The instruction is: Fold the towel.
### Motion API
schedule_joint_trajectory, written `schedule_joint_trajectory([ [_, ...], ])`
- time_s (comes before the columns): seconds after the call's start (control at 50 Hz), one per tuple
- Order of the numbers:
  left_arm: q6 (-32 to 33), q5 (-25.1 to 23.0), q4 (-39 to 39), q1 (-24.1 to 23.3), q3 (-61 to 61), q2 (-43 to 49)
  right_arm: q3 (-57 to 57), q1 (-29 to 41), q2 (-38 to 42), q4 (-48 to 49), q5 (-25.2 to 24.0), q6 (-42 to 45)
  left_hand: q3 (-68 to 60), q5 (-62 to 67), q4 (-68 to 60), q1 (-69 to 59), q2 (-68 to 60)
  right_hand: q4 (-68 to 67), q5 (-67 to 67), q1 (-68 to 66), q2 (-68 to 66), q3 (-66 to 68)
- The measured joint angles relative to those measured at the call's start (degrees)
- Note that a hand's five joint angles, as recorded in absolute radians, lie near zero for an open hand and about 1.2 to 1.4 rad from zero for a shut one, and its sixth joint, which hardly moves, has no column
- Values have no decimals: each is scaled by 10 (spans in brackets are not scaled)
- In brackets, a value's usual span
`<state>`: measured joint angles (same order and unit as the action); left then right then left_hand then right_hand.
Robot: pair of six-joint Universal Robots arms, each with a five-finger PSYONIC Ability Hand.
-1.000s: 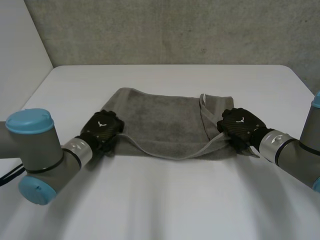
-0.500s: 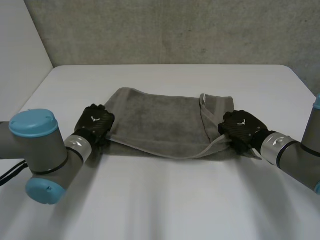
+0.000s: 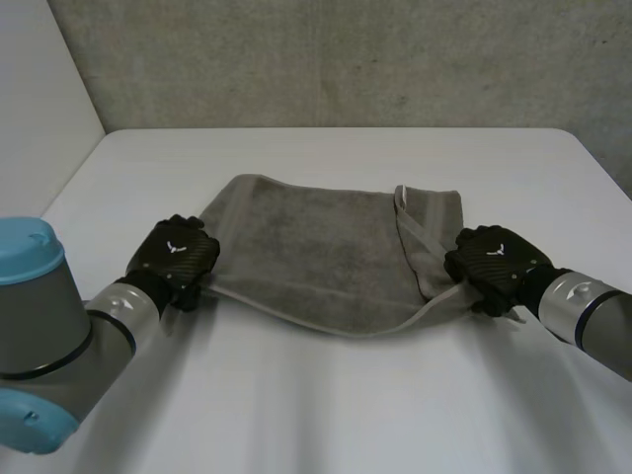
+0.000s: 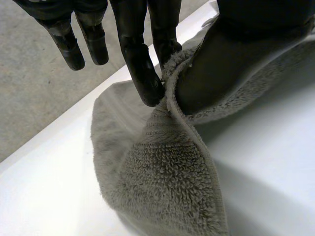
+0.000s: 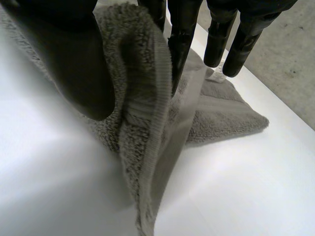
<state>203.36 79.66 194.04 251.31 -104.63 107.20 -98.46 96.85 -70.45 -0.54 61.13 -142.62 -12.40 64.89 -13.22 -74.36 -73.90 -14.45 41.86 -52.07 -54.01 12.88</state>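
Head view: towel is lying mid-table, with left hand gripping the near-left corner and right hand the near-right. I'd be keeping both level and carrying that edge evenly to the far edge. Left wrist view: fingers are pinching the hem against the thumb; right wrist view: fingers and thumb are clamping bunched hem likewise. Versus 1 s ago, both hands are sitting further apart and nearer the robot, and the near edge is sagging less.

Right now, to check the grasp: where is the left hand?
In the head view, the left hand pinches the near left corner of the towel, opposite the right hand at its near right corner.
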Motion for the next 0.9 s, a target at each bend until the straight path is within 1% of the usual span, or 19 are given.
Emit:
schedule_joint_trajectory([
  [0.18,1,-13,-12,19,-25,-17,-33,-33,-3,16,-1,2,0,0,0,0,0,0,3,-2,0,0],
  [0.3,1,-13,-11,35,-26,-15,-53,-39,-2,33,0,0,0,0,0,0,0,0,21,-22,-1,0],
  [0.5,0,-13,-11,58,-25,-9,-75,-37,-2,46,0,-7,0,0,0,0,0,0,64,-65,-46,0],
  [0.56,0,-13,-12,58,-25,-8,-78,-35,-2,47,0,-8,0,0,0,0,0,0,137,-137,-116,0],
  [0.58,0,-13,-12,58,-25,-9,-79,-35,-2,46,0,-9,0,0,0,0,0,0,199,-204,-175,0],
  [0.6,0,-13,-13,58,-25,-9,-79,-35,-2,46,0,-9,0,0,0,0,0,0,224,-223,-197,0],
  [0.7,0,-17,-23,58,-25,-16,-74,-36,-8,39,-2,-9,0,0,0,0,0,0,239,-229,-203,0],
  [0.78,-1,-29,-43,60,-23,-34,-62,-43,-36,15,-13,-9,0,0,0,0,0,0,239,-229,-203,0],
  [0.84,-2,-39,-62,62,-22,-52,-50,-57,-69,-16,-32,-10,0,0,0,0,0,0,239,-229,-203,0],
  [0.9,-4,-51,-89,65,-19,-81,-32,-78,-117,-63,-63,-11,0,0,0,0,0,0,239,-229,-203,0],
])
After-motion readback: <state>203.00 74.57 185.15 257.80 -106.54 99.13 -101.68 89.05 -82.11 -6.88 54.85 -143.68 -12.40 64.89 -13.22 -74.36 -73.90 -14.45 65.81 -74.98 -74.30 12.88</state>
